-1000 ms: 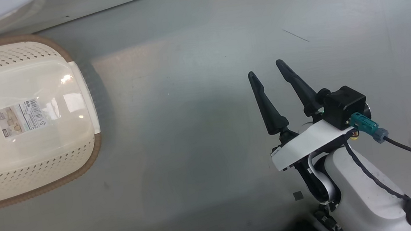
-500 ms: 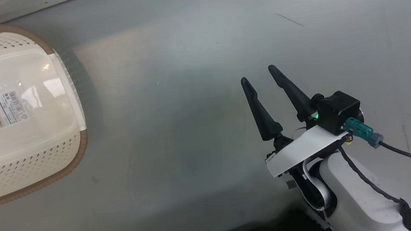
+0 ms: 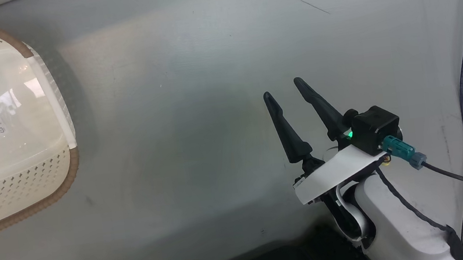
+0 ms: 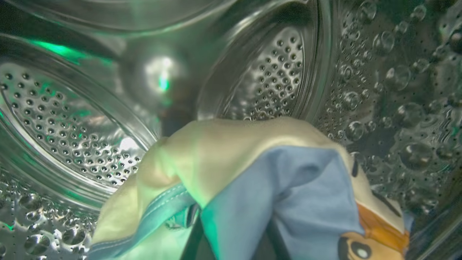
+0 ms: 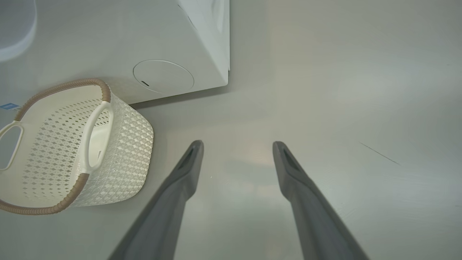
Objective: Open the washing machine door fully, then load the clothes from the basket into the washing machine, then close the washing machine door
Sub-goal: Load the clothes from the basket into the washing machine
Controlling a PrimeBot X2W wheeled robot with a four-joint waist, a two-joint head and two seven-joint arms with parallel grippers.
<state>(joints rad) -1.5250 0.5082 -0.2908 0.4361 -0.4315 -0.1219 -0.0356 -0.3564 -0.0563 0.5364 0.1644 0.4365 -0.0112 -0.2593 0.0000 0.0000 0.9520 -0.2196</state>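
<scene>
Panning our view so the empty basket [image 3: 22, 191] drifts left, we hold the clothes [image 4: 252, 173] inside the washing machine drum [image 4: 72, 119], left gripper clenched on them, right gripper [image 3: 282, 87] splayed idle, so letting go looks next.

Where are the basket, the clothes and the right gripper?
the basket [image 5: 122, 159], right wrist view, perforated side wall
the clothes [image 4: 288, 187], left wrist view, blue fabric part
right gripper [image 3: 282, 87], head view, between its fingertips

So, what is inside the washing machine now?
The clothes, blue and beige, are in the steel drum. The cloth covers the drum's bottom beneath it, so anything there cannot be seen.
</scene>
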